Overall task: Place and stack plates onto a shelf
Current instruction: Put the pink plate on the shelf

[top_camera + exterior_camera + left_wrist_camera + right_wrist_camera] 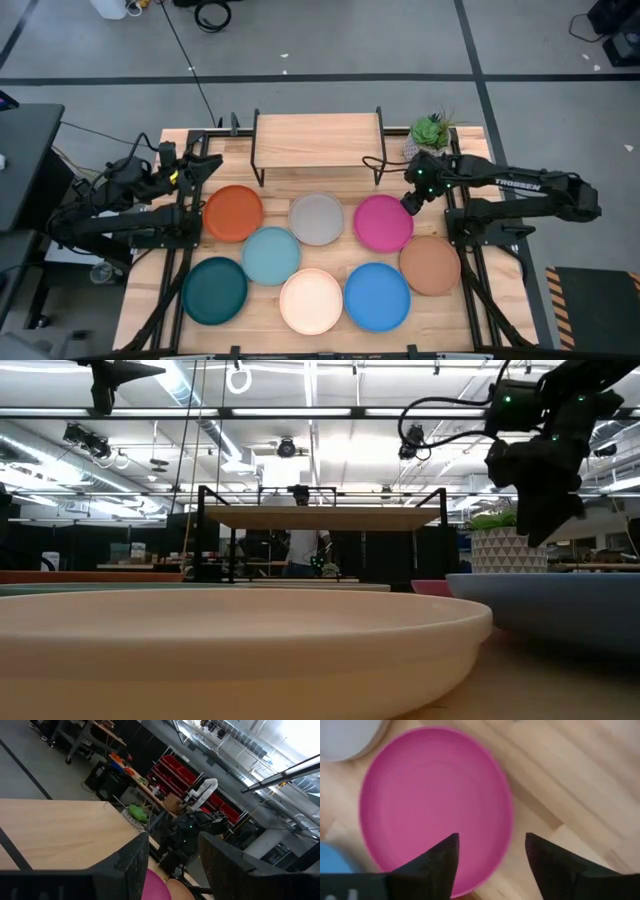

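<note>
In the high view eight plates lie flat on the slatted table: orange [232, 213], grey [316, 219], magenta [382, 222], light blue [270, 255], dark teal [214, 290], cream [311, 300], bright blue [377, 296] and tan-brown [430, 265]. The shelf [318, 140] stands on its black legs at the far edge, its top bare. My right gripper [491, 840] is open and hovers above the magenta plate's [435, 805] far right rim, touching nothing. My left gripper [207, 165] is open and waits beside the shelf's left end, past the orange plate.
A potted plant [432, 130] stands at the far right corner beside the shelf, just beyond my right arm. In the low view the cream plate [230, 640] and bright blue plate [560, 605] fill the foreground. The plates lie close together, several rims nearly touching.
</note>
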Controlling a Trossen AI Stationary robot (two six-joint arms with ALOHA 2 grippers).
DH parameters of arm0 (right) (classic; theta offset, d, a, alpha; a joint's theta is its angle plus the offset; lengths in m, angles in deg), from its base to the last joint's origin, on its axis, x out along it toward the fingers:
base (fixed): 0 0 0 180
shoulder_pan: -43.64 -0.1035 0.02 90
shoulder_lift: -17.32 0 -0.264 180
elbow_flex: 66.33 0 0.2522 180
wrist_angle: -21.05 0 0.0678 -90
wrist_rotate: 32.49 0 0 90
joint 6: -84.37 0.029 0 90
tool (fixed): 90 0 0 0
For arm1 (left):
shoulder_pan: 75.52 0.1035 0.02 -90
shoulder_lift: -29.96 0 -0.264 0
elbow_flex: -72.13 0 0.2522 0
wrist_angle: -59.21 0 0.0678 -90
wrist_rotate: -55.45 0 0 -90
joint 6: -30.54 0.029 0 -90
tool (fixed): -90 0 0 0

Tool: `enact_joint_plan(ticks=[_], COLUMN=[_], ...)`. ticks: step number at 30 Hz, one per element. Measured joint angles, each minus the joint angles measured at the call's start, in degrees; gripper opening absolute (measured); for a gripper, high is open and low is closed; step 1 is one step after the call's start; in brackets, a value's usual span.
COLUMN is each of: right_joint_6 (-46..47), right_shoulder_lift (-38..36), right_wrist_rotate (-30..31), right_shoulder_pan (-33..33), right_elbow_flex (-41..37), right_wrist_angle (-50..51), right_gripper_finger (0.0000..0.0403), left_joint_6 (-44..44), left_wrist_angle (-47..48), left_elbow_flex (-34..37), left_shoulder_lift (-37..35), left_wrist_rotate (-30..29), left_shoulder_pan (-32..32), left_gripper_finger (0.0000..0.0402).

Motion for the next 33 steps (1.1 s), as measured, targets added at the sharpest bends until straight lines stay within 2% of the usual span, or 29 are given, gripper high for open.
enact_joint_plan(ticks=[3, 8, 12, 15, 20, 24, 28, 33], right_joint_6=[1.2, 3.1, 4.3, 6.7, 10.9, 9.9, 4.7, 4.5], right_shoulder_lift=[0.4, 0.4, 1.1, 3.5, 10.2, 17.7, 25.1, 30.9], right_wrist_rotate=[0.3, 7.1, 7.7, 11.0, 14.8, 18.2, 19.8, 19.0], right_shoulder_pan=[-2.1, -8.8, -17.6, -25.2, -37.1, -43.7, -47.0, -48.2], right_elbow_flex=[0.0, -0.1, -0.1, -0.1, 0.9, 4.9, 8.0, 10.0], right_wrist_angle=[-1.1, -1.6, -5.5, -7.6, -11.1, -11.4, -11.4, -10.8], right_gripper_finger=[0.0248, 0.0241, 0.0234, 0.0231, 0.0231, 0.0231, 0.0231, 0.0231], left_joint_6=[0.0, 0.1, 0.7, 1.5, 1.5, 2.5, 3.1, 3.1], left_wrist_angle=[0.0, 0.1, 0.2, 0.2, 0.2, 0.2, 0.2, 0.2], left_elbow_flex=[0.0, 0.0, 0.0, 0.0, 0.0, 0.0, 0.0, 0.0], left_shoulder_lift=[0.0, 0.0, 0.0, 0.0, 0.0, 0.0, 0.0, 0.0], left_wrist_rotate=[0.0, 0.0, 0.0, -0.1, -0.1, -0.1, -0.1, -0.1], left_shoulder_pan=[0.0, 0.0, 0.0, 0.0, 0.0, 0.0, 0.0, 0.0], left_gripper_finger=[0.0180, 0.0180, 0.0180, 0.0180, 0.0180, 0.0180, 0.0180, 0.0180])
